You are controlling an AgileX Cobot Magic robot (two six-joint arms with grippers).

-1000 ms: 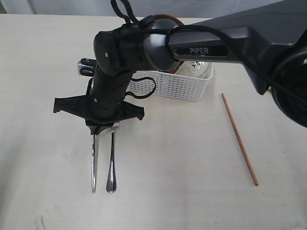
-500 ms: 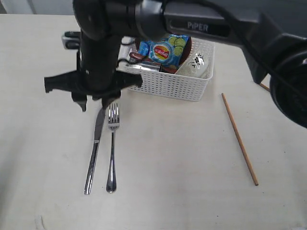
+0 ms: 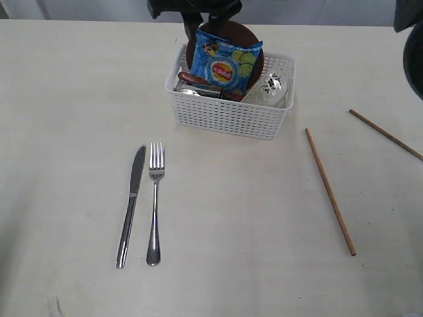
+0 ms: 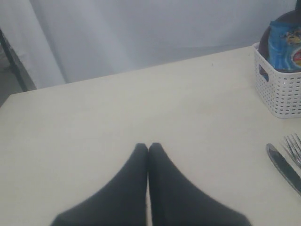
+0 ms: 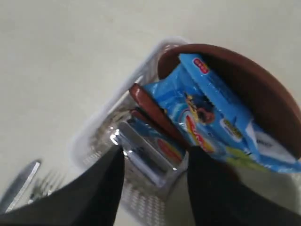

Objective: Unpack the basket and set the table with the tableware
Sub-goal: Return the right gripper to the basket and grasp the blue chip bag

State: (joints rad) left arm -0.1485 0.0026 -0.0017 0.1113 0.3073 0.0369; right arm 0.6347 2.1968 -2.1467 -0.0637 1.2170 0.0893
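Observation:
The white basket (image 3: 228,119) stands at the table's (image 3: 231,218) back middle. It holds a brown plate (image 3: 228,30), a steel cup (image 3: 195,90) lying down, a pale bowl (image 3: 269,92) and a blue chips bag (image 3: 225,63). Knife (image 3: 131,205) and fork (image 3: 154,198) lie side by side in front left. Two chopsticks (image 3: 330,191) (image 3: 386,134) lie apart at the right. My right gripper (image 5: 155,157) hangs open above the cup (image 5: 146,150), nothing between its fingers (image 5: 101,188). My left gripper (image 4: 148,147) is shut and empty, high over bare table, left of the knife (image 4: 284,167).
The right arm (image 3: 195,6) shows only as dark parts at the exterior view's top edge, behind the basket. A dark arm part (image 3: 413,46) fills the upper right corner. A brown rounded piece (image 5: 146,101) lies in the basket (image 5: 141,66) beside the chips bag (image 5: 211,117).
My right gripper opened and left the knife beside the fork, then rose and swung back over the basket. Both chopsticks now show.

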